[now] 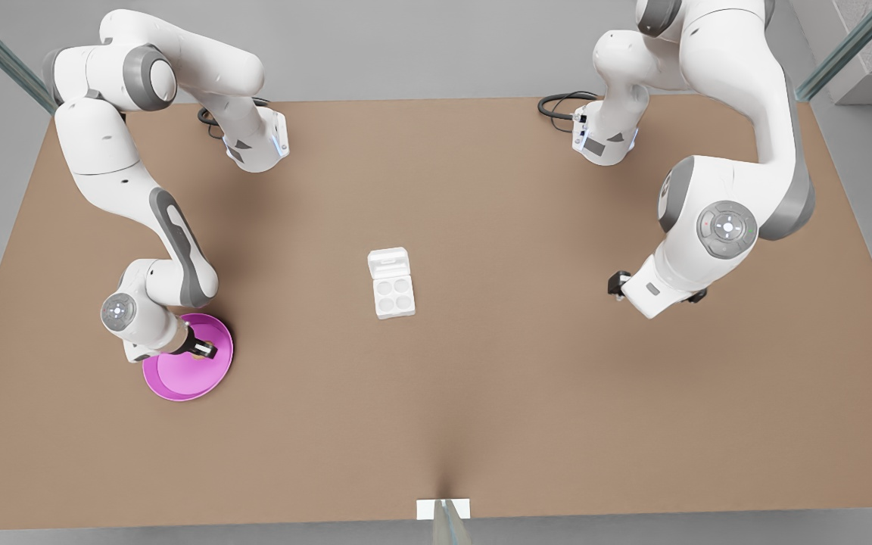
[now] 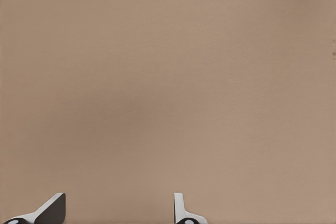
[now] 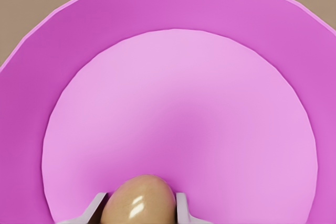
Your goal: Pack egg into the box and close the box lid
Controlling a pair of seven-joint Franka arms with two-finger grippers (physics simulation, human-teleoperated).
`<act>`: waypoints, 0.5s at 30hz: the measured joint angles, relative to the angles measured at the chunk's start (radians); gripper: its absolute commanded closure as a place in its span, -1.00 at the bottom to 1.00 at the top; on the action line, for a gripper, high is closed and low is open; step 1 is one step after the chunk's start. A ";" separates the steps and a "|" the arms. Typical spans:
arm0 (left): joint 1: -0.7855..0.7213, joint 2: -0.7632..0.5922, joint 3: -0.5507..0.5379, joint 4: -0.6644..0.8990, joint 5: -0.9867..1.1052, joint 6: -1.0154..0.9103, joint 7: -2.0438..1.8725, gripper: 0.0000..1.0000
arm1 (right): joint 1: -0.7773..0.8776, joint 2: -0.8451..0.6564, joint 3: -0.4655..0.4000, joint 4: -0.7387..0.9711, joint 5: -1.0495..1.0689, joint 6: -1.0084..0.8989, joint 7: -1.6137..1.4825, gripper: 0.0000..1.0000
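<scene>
Over the pink plate [image 3: 294,40], right pincer [image 3: 140,208] snug around egg [image 3: 139,200].

Small tan-beige oval egg [image 3: 139,203]: smooth, glossy shell with bright highlight. Round pink plate [image 3: 173,51]: smooth, plastic-looking, soft satin sheen. Small white egg carton [image 1: 390,283]: matt, moulded, plastic-like. Brown table top [image 1: 557,363]: flat, matt, uniform, no grain. White robot arm shells [image 1: 731,182]: smooth, semi-gloss plastic, grey matt joint bands.
</scene>
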 measured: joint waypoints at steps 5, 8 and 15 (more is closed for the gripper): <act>-0.001 0.000 0.000 0.000 0.000 0.006 -0.001 -1.00 | -0.001 -0.022 0.001 0.002 0.007 -0.009 -0.006 0.14; -0.001 0.000 -0.001 0.000 0.001 0.007 -0.002 -1.00 | 0.001 -0.059 0.001 0.009 0.010 -0.040 -0.011 0.23; -0.001 0.000 -0.001 0.000 0.002 0.009 -0.003 -1.00 | 0.066 -0.068 0.002 0.138 0.021 -0.156 -0.018 0.24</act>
